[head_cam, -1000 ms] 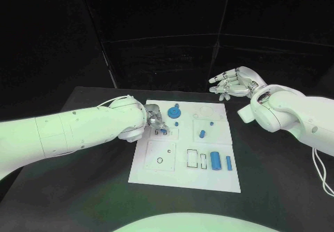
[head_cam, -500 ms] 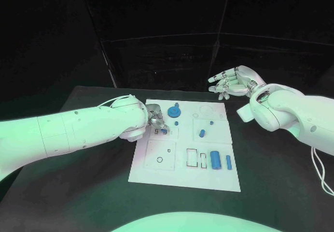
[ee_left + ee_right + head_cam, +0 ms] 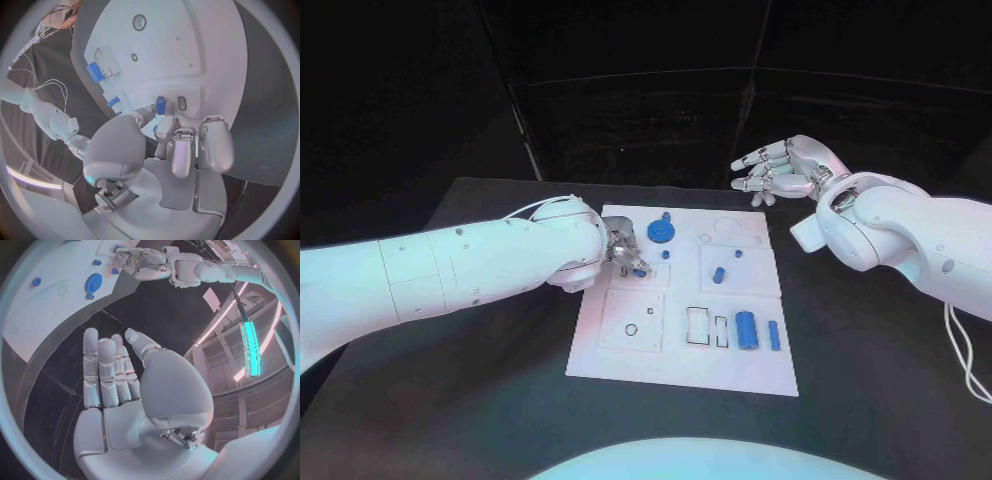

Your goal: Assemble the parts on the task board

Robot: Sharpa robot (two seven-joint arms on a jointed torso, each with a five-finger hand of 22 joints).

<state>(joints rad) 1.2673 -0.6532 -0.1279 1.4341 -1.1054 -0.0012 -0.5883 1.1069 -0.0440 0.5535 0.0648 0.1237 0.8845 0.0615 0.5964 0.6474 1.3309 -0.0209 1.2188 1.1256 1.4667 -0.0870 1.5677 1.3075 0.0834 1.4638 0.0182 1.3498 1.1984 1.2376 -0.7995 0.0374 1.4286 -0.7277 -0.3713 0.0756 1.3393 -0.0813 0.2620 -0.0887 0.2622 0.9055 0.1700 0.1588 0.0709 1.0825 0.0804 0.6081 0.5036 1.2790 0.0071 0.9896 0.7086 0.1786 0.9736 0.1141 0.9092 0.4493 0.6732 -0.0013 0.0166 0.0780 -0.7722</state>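
The left robot hand [image 3: 623, 252] is down on the far left part of the task board [image 3: 678, 365], its fingers curled in and its thumb and a fingertip pinching a small blue part [image 3: 160, 105] that stands in the board beside a small rectangular recess [image 3: 182, 103]. Just beyond that hand, toward the far edge of the board, lies a blue gear-shaped disc [image 3: 661, 235] with a small blue knob [image 3: 666, 217] next to it. A small blue peg [image 3: 666, 255] sits right of the fingers, and a short blue piece [image 3: 718, 275] and another tiny one [image 3: 737, 254] lie in the middle of the board. Nearer the robot, on the board's right side, a blue cylinder [image 3: 747, 329] and a thin blue bar [image 3: 773, 336] lie side by side next to rectangular outlines. The right robot hand [image 3: 783, 169] is raised above the table [image 3: 473, 400] past the board's far right corner, released, its fingers apart and grasping nothing.
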